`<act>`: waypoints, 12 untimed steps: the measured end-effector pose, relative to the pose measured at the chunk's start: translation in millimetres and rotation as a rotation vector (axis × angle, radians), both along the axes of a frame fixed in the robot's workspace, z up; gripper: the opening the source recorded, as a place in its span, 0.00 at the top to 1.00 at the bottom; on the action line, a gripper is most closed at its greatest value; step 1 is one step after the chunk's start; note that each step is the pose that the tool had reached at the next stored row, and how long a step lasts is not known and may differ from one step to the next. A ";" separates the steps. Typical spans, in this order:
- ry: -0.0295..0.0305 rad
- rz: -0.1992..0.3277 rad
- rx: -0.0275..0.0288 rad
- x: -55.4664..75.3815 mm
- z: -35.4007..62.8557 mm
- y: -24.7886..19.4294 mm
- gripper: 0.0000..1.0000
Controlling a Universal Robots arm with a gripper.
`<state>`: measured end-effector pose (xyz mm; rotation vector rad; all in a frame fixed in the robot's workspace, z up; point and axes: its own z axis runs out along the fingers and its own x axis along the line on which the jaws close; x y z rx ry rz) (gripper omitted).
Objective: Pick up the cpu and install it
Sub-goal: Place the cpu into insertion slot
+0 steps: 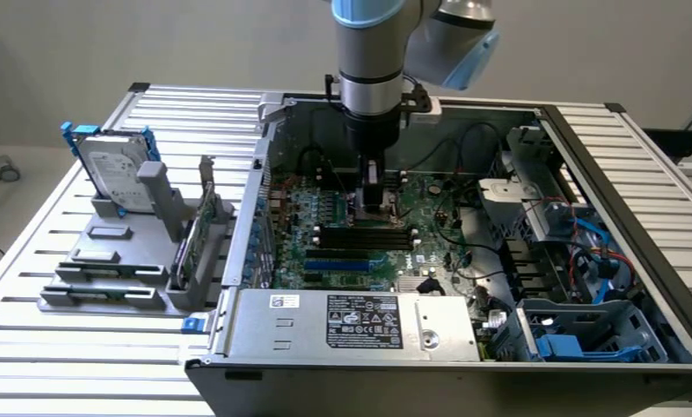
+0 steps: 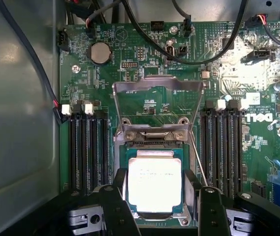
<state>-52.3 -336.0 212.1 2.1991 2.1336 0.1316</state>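
A ribbed table (image 1: 79, 347) of pale metal slats is standing before a plain grey wall (image 1: 148, 43), and it is carrying an open computer case (image 1: 322, 382) of dark sheet steel that is lying on its side. A grey and light-blue arm (image 1: 369, 52) is reaching straight down into the case. At the case's front a boxy silver power supply (image 1: 265, 326) is showing a black-and-white label (image 1: 363, 321) whose print is too small to read. On the exterior view's left a grey plastic rack (image 1: 114, 261) is holding a silver drive (image 1: 116, 178) upright between blue rails. A green board (image 2: 258, 78) is lining the case floor, with white "DELL" lettering (image 2: 260, 118) printed on it and black cables (image 2: 145, 34) looping over it. Banks of long black memory slots (image 2: 86, 147) are flanking the socket (image 2: 152, 140), whose bare steel load plate (image 2: 157, 86) is standing tilted open. The hand (image 2: 157, 183) is clasping the cpu (image 2: 154, 184), its matt black fingers (image 2: 116, 206) set wide and pressing against two opposite edges. The cpu, flat and square with a bright silvery lid, is lying low in the open socket; whether it is fully seated I cannot tell. A round silver coin cell (image 2: 99, 52) is sitting near the board's corner.
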 end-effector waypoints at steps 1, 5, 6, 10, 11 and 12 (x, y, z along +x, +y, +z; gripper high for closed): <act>0.0000 0.000 0.0001 -0.1 -1.8 -0.1 0.45; 0.0000 0.001 0.0000 -0.2 -4.5 -0.2 0.45; 0.0000 0.001 0.0000 -0.2 -4.5 -0.2 0.45; -0.0010 0.001 0.0001 -0.2 -8.7 -0.2 0.45; -0.0012 0.001 0.0002 -0.2 -10.2 -0.2 0.45; -0.0012 0.001 0.0001 -0.2 -11.2 -0.2 0.45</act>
